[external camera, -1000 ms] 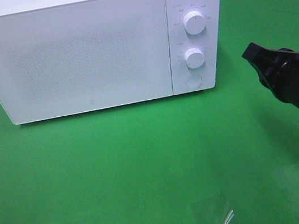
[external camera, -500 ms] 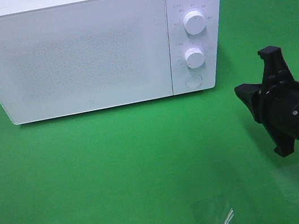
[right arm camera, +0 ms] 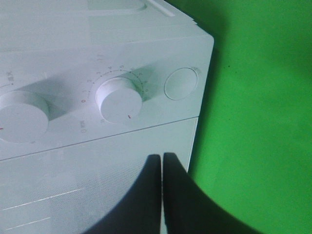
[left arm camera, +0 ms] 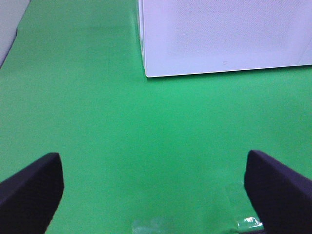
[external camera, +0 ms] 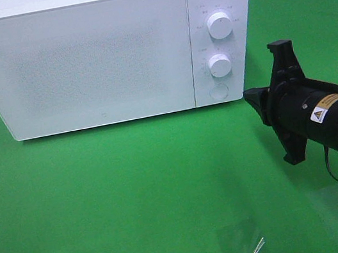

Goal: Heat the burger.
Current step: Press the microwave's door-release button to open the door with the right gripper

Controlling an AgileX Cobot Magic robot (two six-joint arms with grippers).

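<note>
1. Writing: the right arm carries a sticker [external camera: 321,111] with a yellow warning triangle and lines of print too small to read. Faint numerals ring the lower knob [right arm camera: 118,99] and upper knob [external camera: 220,25] of the microwave [external camera: 93,61], but none can be read with certainty. A tiny mark sits low on the door, also illegible.
2. The burger shows in no view, so its place, its heading and its long axis cannot be told. The microwave door is closed, and its frosted, speckled front lets nothing through.
3. Right gripper [external camera: 250,97]: the fingers [right arm camera: 178,195] are pressed together on nothing, only a thin seam between them. The tip points at the microwave's lower right front corner, below the round button [external camera: 218,91] — whether it touches the casing is unclear.
4. Left gripper [left arm camera: 153,195]: the fingers stand wide apart over the green tabletop [external camera: 134,191], empty, each cut off by the frame edge. It is out of the high view.
5. A crinkled clear scrap [external camera: 254,248] glints near the table's front edge — what it is cannot be made out.
</note>
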